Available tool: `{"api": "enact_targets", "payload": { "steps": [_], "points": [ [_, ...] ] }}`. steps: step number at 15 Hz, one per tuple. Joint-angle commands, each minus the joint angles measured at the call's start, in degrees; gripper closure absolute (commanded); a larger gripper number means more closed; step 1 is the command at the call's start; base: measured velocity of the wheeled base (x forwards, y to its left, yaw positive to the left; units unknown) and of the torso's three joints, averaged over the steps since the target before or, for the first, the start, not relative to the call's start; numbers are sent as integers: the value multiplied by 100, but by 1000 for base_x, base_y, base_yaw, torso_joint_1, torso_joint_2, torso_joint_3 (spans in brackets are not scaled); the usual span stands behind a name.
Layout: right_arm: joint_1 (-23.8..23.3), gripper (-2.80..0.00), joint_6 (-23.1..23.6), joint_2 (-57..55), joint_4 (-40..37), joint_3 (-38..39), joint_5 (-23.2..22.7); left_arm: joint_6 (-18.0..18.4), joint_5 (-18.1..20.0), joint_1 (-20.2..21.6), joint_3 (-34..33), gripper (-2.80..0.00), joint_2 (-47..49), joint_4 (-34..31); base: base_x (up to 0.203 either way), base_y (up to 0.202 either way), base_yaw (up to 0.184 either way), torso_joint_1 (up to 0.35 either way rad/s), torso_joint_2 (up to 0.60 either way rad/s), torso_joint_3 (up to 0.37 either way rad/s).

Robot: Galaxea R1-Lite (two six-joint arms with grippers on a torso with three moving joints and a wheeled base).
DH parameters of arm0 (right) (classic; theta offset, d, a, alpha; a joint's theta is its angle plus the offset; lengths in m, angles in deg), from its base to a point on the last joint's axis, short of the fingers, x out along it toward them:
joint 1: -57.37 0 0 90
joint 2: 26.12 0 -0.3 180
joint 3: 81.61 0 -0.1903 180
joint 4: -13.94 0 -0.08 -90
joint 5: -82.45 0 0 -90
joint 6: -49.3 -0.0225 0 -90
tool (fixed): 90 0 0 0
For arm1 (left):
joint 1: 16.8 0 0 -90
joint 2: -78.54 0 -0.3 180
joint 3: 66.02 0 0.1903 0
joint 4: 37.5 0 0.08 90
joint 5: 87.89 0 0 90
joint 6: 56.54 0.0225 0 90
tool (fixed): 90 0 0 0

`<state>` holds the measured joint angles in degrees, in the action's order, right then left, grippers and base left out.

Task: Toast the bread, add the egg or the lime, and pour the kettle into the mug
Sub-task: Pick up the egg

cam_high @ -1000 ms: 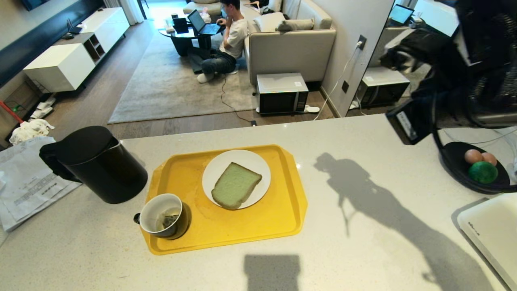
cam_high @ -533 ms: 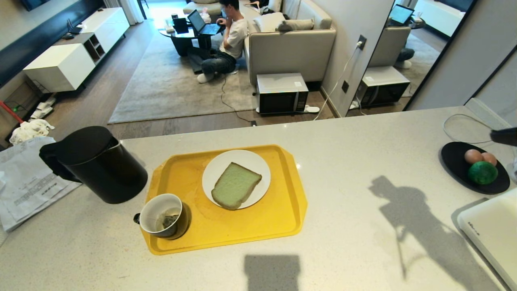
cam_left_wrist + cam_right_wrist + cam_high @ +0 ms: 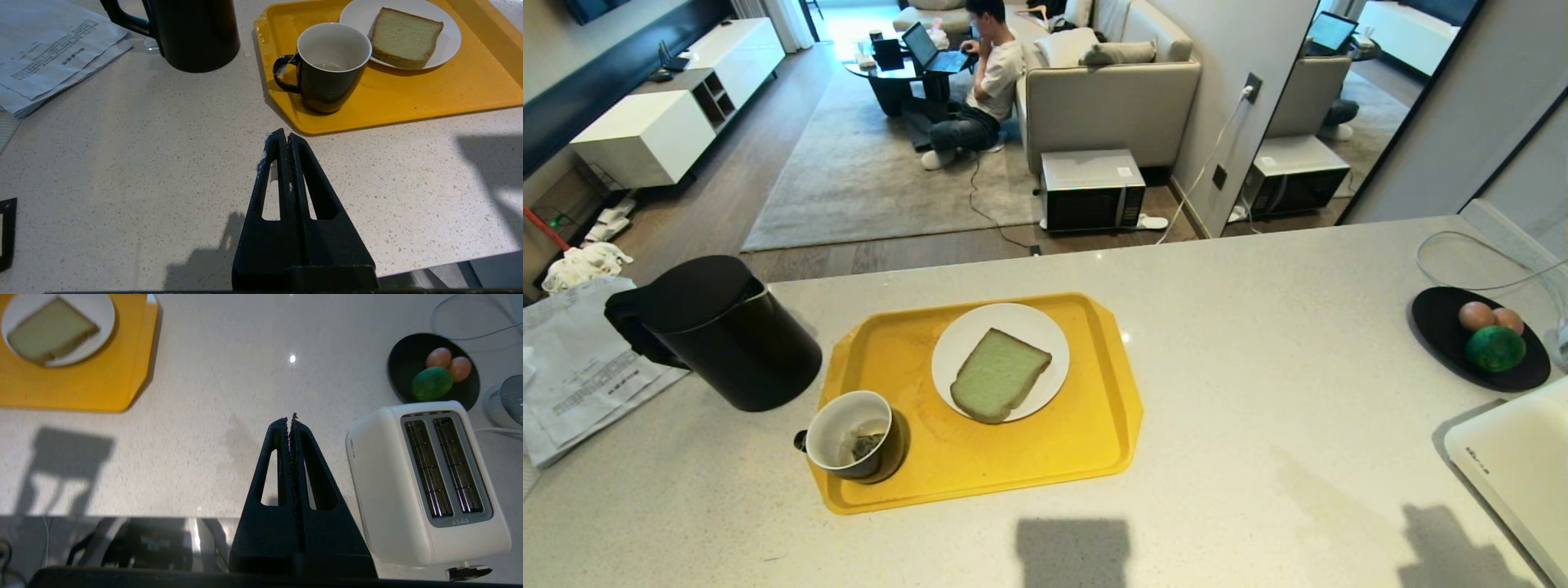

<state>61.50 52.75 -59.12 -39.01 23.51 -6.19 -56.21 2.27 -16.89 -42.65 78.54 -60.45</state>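
Observation:
The pale green bread (image 3: 1000, 376) lies on a white plate (image 3: 964, 339) in the yellow tray (image 3: 1062, 457). The black mug (image 3: 849, 434), white inside, stands at the tray's near left corner. Left of the tray stands the black kettle (image 3: 719, 331). At the far right a black dish (image 3: 1437, 327) holds two eggs (image 3: 1476, 315) and the lime (image 3: 1494, 349). Neither gripper shows in the head view. My left gripper (image 3: 284, 136) is shut and empty over bare counter, just short of the mug (image 3: 327, 73). The right gripper (image 3: 289, 419) is shut and empty, high over the counter beside the toaster (image 3: 429, 482).
The white two-slot toaster (image 3: 1511, 465) stands at the near right, in front of the dish, with a cable (image 3: 1462, 245) behind. Papers (image 3: 572, 367) lie left of the kettle. Beyond the counter's far edge a person sits on the living-room floor (image 3: 980, 82).
My right arm, which filled the upper right of the head view a second ago, has drawn back out of it. Its shadow slid toward the near right corner. Objects did not move.

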Motion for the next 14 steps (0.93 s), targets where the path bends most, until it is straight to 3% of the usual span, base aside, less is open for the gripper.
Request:
{"api": "enact_targets", "payload": {
  "steps": [1, 5, 9, 11, 14],
  "points": [
    [-167, 0, -70, 828, 772, 663, -2, 2, 2, 1, 0, 0, 0, 2, 0, 0, 0, 0, 0, 0],
    [-188, 0, -17, 1888, 2541, 1938, -17, 2, 2, 1, 0, 0, 0, 2, 0, 0, 0, 0, 0, 0],
    [-369, 0, 176, 3159, 2840, 2150, 38, 2, 2, 1, 0, 0, 0, 2, 0, 0, 0, 0, 0, 0],
    [-393, 0, 471, 3295, 2921, 2422, 450, 2, 2, 1, 0, 0, 0, 2, 0, 0, 0, 0, 0, 0],
    [-395, 0, 772, 3292, 3528, 3056, 513, 2, 2, 1, 0, 0, 0, 2, 0, 0, 0, 0, 0, 0]
  ]
}}
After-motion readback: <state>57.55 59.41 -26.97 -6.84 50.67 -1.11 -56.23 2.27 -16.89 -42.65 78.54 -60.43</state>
